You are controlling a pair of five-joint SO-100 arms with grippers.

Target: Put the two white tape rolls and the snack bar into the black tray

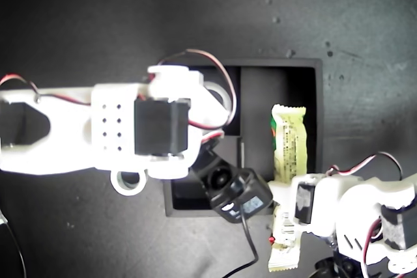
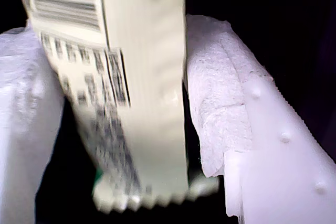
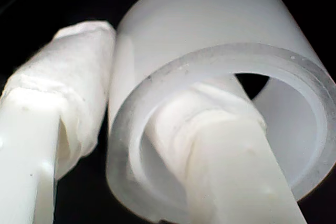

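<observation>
2 pincers loaded, snack bar (image 1: 288, 154) overhanging (tray (image 1: 313, 76) wall)

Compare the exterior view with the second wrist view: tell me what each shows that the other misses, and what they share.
Only the exterior view shows the black tray, the snack bar held by my first gripper, and both arms.

Only the second wrist view shows how my second gripper holds the tape roll: one padded finger outside the wall, the other through the hole.

Both show that roll, which the exterior view places over the tray.
</observation>
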